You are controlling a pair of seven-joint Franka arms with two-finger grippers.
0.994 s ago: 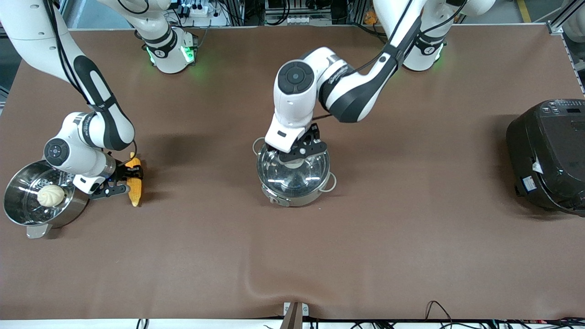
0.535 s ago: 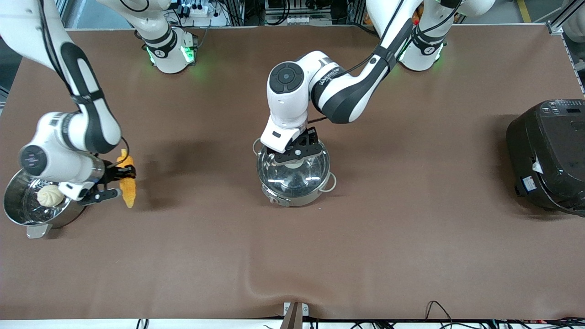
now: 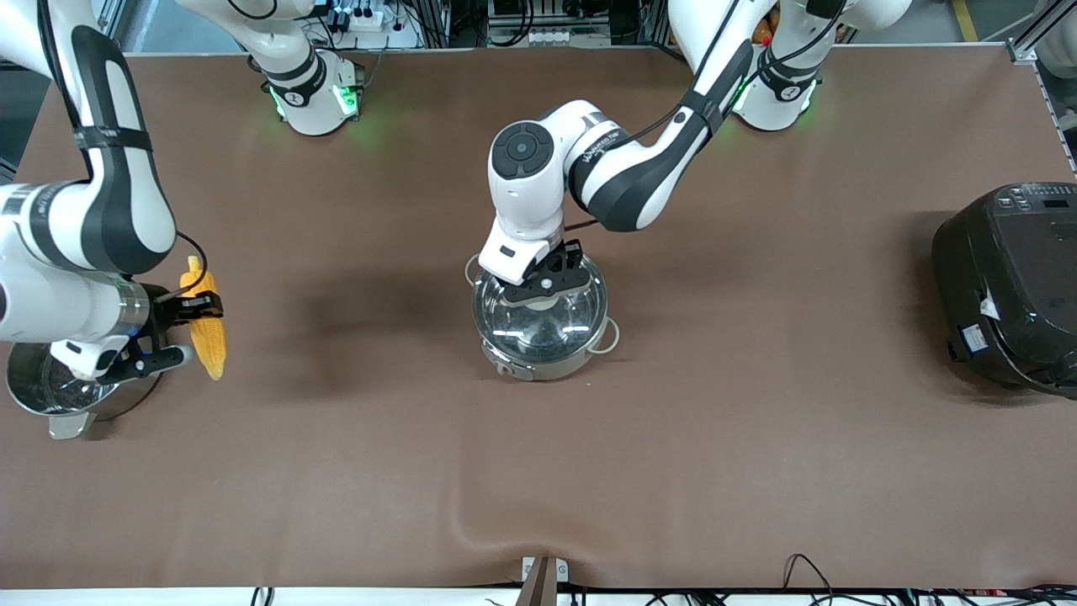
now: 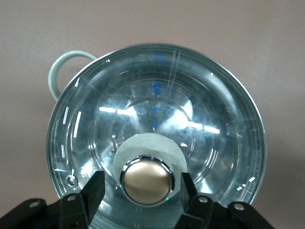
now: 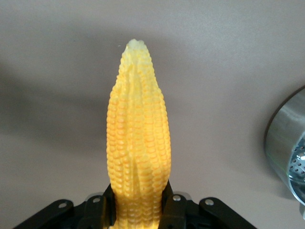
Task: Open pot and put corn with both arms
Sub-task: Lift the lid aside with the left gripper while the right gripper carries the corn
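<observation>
The shiny pot [image 3: 538, 358] stands mid-table with its glass lid [image 3: 555, 324] on. My left gripper [image 3: 543, 284] is low over the lid and open. In the left wrist view its fingers [image 4: 94, 188] flank the metal knob [image 4: 147, 180] with a gap on each side, the gripper [image 4: 143, 190] centred on it. My right gripper [image 3: 187, 331] is shut on the yellow corn [image 3: 206, 328] and holds it in the air beside the steamer pot. In the right wrist view the gripper [image 5: 138, 212] clamps the cob's thick end and the corn [image 5: 138, 138] points away.
A steel steamer pot [image 3: 50, 400] sits at the right arm's end of the table, partly under the right arm; its wall also shows in the right wrist view [image 5: 283, 143]. A black rice cooker [image 3: 1010, 286] stands at the left arm's end.
My right gripper has lifted the corn off the table and carried it up toward the right arm's end, the arm now hiding the bun in the front view. My left gripper has settled a little around the lid knob.
</observation>
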